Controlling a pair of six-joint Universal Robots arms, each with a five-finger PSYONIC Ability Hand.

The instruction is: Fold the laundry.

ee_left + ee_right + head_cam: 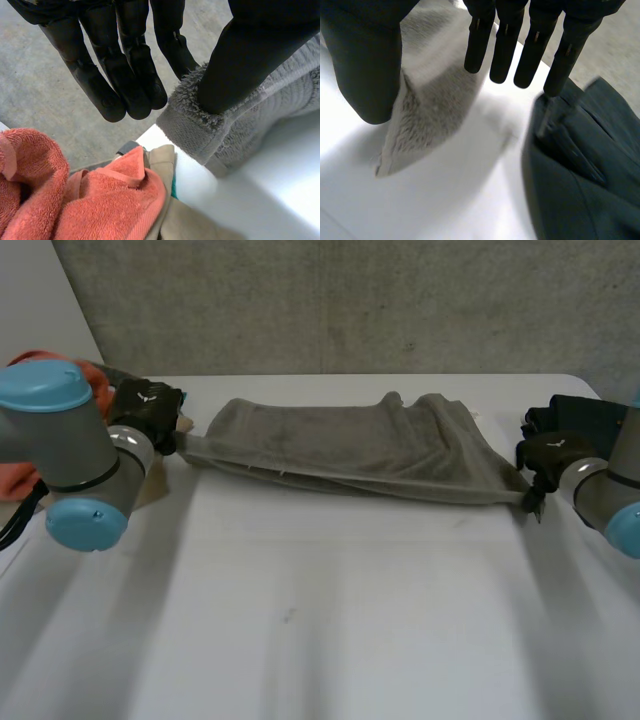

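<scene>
Towel [350, 445]: grey, stretched across the far side of the table [320, 620], one end at each hand.
Handling: soft, light and limp, so it probably sags unless pulled taut; best taken at the corners.
Left hand [125, 75]: thumb and one finger pinch the left corner, lifted off the table; the other fingers are straight and free.
Right hand [360, 60]: fingers [505, 45] straight, well apart from the thumb; the right corner lies between them, with no pinch visible.
Nearby: orange cloth [75, 200], dark garment [580, 165].
</scene>
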